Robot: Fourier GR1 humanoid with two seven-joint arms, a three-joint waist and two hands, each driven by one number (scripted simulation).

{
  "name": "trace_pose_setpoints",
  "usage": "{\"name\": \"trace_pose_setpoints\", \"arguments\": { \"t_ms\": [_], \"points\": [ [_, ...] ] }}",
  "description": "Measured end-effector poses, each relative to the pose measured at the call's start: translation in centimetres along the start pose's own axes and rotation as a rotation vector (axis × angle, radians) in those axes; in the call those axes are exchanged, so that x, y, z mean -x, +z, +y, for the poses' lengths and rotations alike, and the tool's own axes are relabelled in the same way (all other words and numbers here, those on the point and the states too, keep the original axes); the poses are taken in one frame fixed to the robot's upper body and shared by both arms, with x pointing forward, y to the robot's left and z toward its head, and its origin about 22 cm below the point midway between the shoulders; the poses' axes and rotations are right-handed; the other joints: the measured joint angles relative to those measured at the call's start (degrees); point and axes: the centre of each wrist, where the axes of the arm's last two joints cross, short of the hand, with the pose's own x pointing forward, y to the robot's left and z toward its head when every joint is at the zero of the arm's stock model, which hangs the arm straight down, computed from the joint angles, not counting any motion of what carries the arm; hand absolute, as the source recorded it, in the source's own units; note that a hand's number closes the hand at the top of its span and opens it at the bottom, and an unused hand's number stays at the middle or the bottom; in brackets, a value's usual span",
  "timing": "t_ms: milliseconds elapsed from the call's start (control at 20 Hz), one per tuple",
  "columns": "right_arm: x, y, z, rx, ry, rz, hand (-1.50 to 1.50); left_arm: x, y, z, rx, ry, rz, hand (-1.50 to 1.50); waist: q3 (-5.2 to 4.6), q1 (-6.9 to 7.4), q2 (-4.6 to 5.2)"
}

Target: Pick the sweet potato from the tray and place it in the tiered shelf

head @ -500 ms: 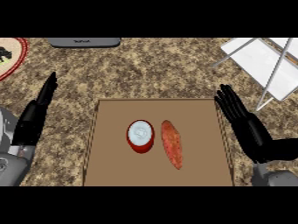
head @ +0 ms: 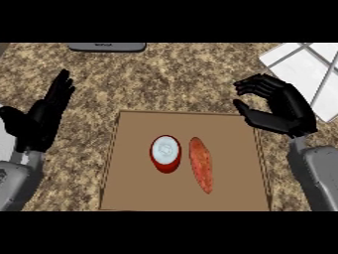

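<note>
We find the sweet potato [head: 200, 164] lying on the tray [head: 131, 193], right of centre, its long axis running from the tray's near edge toward its far edge. Just beside it on the left, apart or barely touching (we cannot tell which), sits a red cup or can [head: 165, 153]. The right hand [head: 280, 108] is the nearer one: it hovers over the tray's far right corner, so the potato lies down and to the left of its fingers, toward the near edge. That hand is curled, fingers bent toward the thumb with a gap between them, and it holds nothing. We judge it must descend toward the tray's middle and close across the potato's short width. The left hand [head: 41, 117] rests off the tray's left edge over the counter [head: 186, 74], fingers straight and upright. The shelf [head: 319, 74] stands at the counter's far right corner, beyond the right hand.
</note>
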Motion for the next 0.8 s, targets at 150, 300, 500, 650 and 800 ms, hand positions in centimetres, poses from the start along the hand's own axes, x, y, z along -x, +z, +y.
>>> {"name": "trace_pose_setpoints", "arguments": {
  "t_ms": [150,300,500,650,800],
  "points": [
    [0.4,-1.3,0.5,-0.065,-0.135,0.005,-1.5,-0.5,-0.1,0.1,0.005,0.049,0.027,0.0,0.12,-0.05,-0.01],
    [-0.3,-2.0,-0.3,-0.154,-0.18,-0.034,-1.5,-0.8,0.2,0.6,0.001,0.065,0.042,0.0,0.14,-0.43,-0.14],
    [-3.5,-2.4,-0.9,-0.305,-0.108,-0.021,-1.5,-0.6,0.3,1.0,-0.014,0.077,0.052,0.0,0.12,-1.16,-0.36],
    [-5.4,-2.5,-1.3,-0.431,0.028,0.052,-1.5,-0.7,0.5,1.0,-0.014,0.079,0.056,0.0,0.08,-1.26,-0.52],
    [-8.4,-2.8,-0.6,-0.537,0.27,0.108,-1.5,-0.8,0.3,1.2,-0.019,0.078,0.057,0.0,-0.02,-1.38,-0.65]
  ]
}}
